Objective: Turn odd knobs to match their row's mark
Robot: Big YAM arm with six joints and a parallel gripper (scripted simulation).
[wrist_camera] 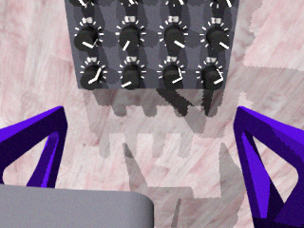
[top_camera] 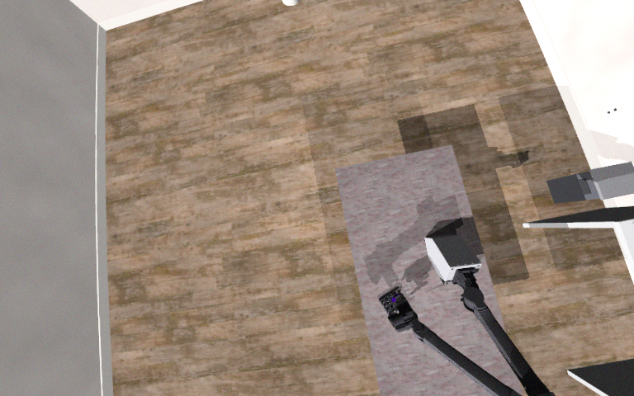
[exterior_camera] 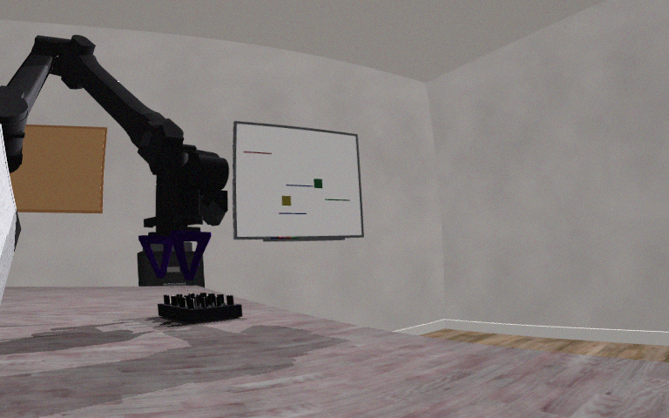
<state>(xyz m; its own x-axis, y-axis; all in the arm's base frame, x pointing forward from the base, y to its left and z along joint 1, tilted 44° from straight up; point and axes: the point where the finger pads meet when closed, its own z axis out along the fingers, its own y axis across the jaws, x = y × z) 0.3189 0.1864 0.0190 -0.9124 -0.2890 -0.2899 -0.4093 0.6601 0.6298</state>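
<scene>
Probably an office or classroom; marked whiteboard point(exterior_camera: 298, 217) and corkboard point(exterior_camera: 64, 170) hang on plain walls.

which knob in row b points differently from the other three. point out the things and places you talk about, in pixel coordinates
B3 point(wrist_camera: 129, 36): its line slants down-left in the wrist view; the other three slant down-right.

The wrist view's upper edge cuts off the knob box point(top_camera: 389, 300) point(exterior_camera: 206, 314) point(wrist_camera: 152, 57).

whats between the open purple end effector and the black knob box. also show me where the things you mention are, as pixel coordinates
In the exterior view, only a gap of air separates the purple triangular-fingered end effector point(exterior_camera: 174, 278) point(wrist_camera: 150, 115) from the black box of round knobs point(exterior_camera: 199, 313) point(wrist_camera: 151, 57) below.
</scene>
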